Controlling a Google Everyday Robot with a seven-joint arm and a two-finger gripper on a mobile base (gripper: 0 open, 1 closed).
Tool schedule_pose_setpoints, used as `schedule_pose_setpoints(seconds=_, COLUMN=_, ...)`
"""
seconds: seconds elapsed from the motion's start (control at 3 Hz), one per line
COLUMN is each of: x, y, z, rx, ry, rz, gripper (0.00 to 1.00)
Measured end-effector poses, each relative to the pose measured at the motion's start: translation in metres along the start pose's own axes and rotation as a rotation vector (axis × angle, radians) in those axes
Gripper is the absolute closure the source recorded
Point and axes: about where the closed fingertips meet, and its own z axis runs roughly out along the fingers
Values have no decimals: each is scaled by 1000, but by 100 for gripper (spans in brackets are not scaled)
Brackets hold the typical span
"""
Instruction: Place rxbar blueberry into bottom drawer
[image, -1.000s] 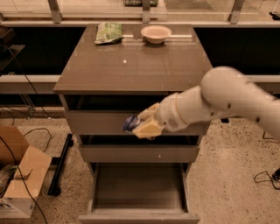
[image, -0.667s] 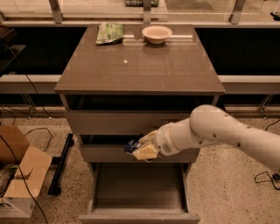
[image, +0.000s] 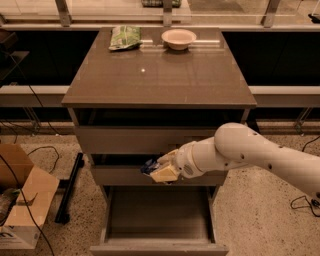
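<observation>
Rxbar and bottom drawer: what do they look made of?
The rxbar: likely thin plastic film, dark blue with pale glints, creased in the gripper above the open drawer. The bottom drawer: probably laminated board, matte grey-brown; flat, even panels with no visible grain.

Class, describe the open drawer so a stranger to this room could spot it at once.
Find the brown cabinet mid-view. Its lowest drawer sits just below the pincer, which grips a dark blue snack bar. Unlike the two drawers above, it is pulled far out.
</observation>
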Motion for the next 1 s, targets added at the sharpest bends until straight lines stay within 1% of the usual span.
schedule_pose_setpoints(seconds=0.33, x=17, y=-5, z=19, rx=-3, ry=27, rz=51, gripper=100)
schedule_pose_setpoints(seconds=0.67, x=54, y=-9, z=62, rx=-12, ry=25, rz=84, gripper=100)
schedule_pose_setpoints(seconds=1.0, x=102, y=-18, z=113, rx=-12, ry=9, rz=131, gripper=100)
